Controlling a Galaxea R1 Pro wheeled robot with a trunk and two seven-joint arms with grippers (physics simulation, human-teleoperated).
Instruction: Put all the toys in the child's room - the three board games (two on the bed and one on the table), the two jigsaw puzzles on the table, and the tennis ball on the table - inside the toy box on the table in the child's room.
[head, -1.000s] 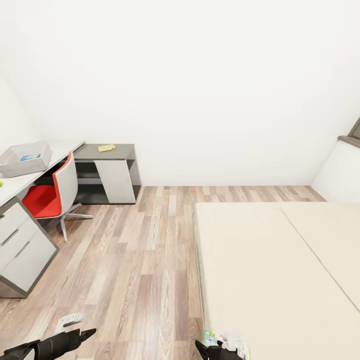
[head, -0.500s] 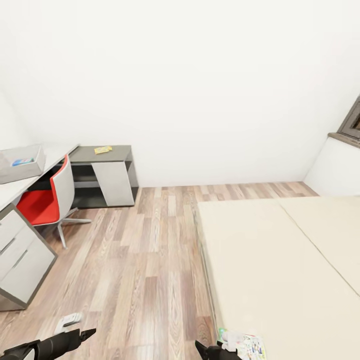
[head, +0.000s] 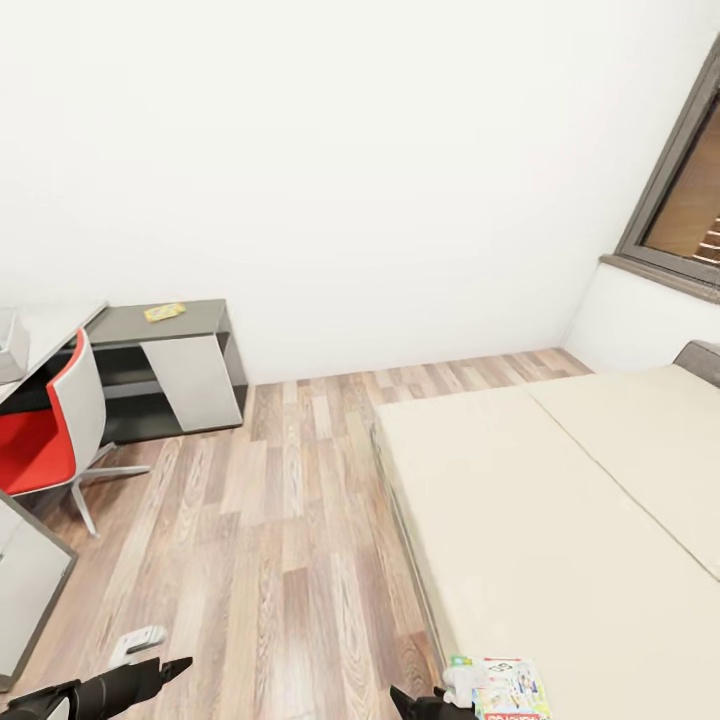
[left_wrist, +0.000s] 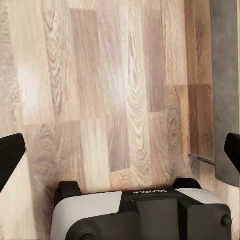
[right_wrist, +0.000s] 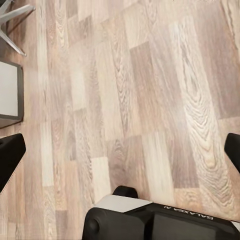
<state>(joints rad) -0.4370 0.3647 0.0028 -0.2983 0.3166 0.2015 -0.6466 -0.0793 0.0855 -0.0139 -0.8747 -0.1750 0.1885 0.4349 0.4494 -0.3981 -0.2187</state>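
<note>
So the biggest thing here is the bed (head: 580, 520), cream two-part mattress filling the 3 to 5 o'clock part of the head view, its long side edge running from about 12 o'clock down toward 6, with a bit of grey headboard at the far right. Wood floor (head: 270, 540) takes the middle, a wide open strip between the bed edge and the bench (head: 175, 325), so plenty of room to roll there. The bench sits at 9 to 10 o'clock, dark grey short part with a white front, and the light grey long part barely peeks in at the left edge.

Compared to a second ago the whole view has swung right: the window frame (head: 670, 200) is now big at 2 o'clock, and the toy box has slid almost off the left edge. That's the camera, not the stuff.

One board game (head: 505, 688) lies flat at the bed's near corner, 6 o'clock, long axis pointing roughly away from the robot. A jigsaw puzzle (head: 164, 312) lies flat on the dark bench top.

Left hand (left_wrist: 120, 152) has its fingers wide apart over bare floor, holding nothing. Right hand (right_wrist: 120, 152) too, fingers spread, nothing between them.
</note>
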